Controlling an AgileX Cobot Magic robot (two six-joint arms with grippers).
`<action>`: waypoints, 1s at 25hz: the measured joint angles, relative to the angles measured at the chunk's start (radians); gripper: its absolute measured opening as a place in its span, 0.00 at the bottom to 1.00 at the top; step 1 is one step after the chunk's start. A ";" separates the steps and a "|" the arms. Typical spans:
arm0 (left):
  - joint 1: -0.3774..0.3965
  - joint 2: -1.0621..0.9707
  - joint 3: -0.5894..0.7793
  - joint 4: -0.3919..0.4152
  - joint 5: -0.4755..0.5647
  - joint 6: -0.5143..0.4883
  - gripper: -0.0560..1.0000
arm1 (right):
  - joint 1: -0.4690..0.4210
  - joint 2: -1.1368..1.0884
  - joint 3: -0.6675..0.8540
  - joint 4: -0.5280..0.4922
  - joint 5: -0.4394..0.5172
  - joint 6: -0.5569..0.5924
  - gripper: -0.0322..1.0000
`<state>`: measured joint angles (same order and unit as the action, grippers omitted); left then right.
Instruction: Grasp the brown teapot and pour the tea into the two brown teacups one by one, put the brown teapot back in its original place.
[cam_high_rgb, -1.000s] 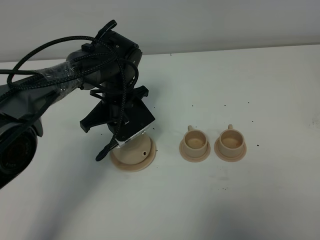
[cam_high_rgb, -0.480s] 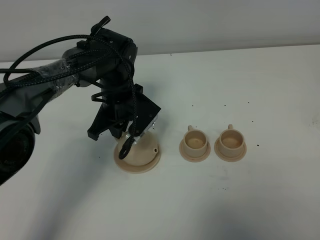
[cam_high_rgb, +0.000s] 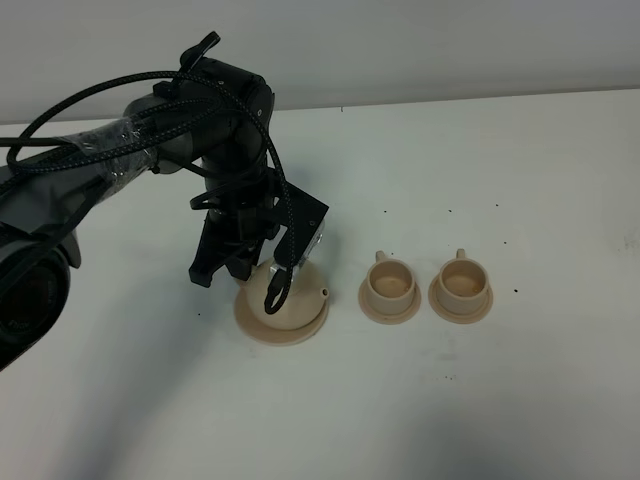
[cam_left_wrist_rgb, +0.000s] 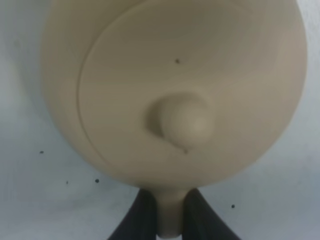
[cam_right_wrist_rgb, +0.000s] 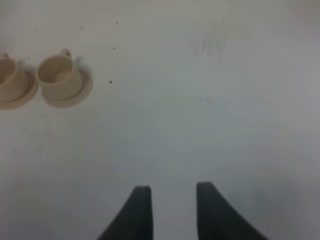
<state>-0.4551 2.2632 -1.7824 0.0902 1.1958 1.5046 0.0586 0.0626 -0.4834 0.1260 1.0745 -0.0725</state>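
Observation:
The brown teapot (cam_high_rgb: 290, 308) is low over the table, left of the two brown teacups, its spout (cam_high_rgb: 322, 292) pointing toward them. My left gripper (cam_high_rgb: 268, 278) is over it from behind, shut on its loop handle. In the left wrist view the domed lid and knob of the teapot (cam_left_wrist_rgb: 175, 95) fill the frame and the handle sits between the dark fingers (cam_left_wrist_rgb: 142, 217). The near teacup (cam_high_rgb: 389, 285) and the far teacup (cam_high_rgb: 461, 283) each stand upright on a small saucer. My right gripper (cam_right_wrist_rgb: 170, 200) is open over bare table, with the two teacups far off. The original place is hidden.
The white table (cam_high_rgb: 520, 180) carries small dark specks. The left arm and its braided cable (cam_high_rgb: 110, 150) reach in from the left edge. A pale wall runs along the back of the table.
The left gripper has carried the teapot a short way right toward the teacups and turned, so the spout now points at them. The right gripper has not moved.

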 joint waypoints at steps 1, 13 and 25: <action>0.000 0.000 0.000 0.000 0.000 -0.001 0.17 | 0.000 0.000 0.000 0.000 0.000 0.000 0.26; -0.002 -0.036 0.000 -0.015 0.000 -0.014 0.17 | 0.000 0.000 0.000 0.000 0.000 0.000 0.26; -0.002 -0.071 0.000 -0.011 0.000 -0.023 0.17 | 0.000 0.000 0.000 0.000 0.000 0.000 0.26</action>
<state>-0.4570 2.1918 -1.7824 0.0787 1.1958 1.4817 0.0586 0.0626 -0.4834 0.1260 1.0745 -0.0725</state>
